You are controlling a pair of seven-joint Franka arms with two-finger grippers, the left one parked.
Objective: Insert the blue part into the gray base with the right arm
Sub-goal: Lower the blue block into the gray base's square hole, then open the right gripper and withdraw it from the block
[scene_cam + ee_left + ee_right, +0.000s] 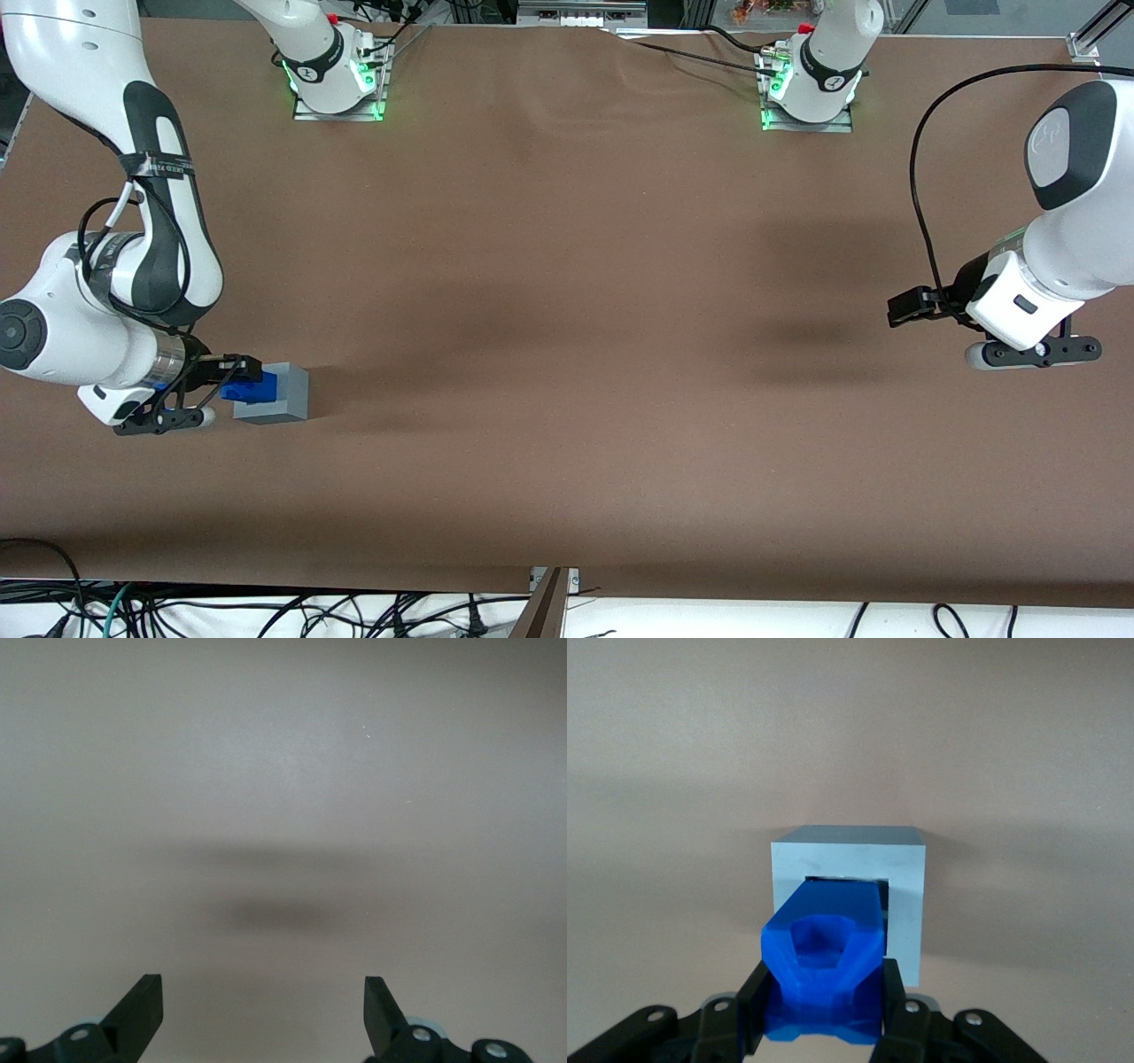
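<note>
**Blue part poised at the base's recess**

The blue part [824, 961] sits clamped in the right arm's claw [824, 1019], its leading end at the square recess of the gray base [908, 904]. It looks light, rigid and smooth, best gripped on its flat flanks. The wrist view reveals the recess alignment; the front view [248, 387] shows only part against base [285, 394] on the brown surface [576, 310].
</note>
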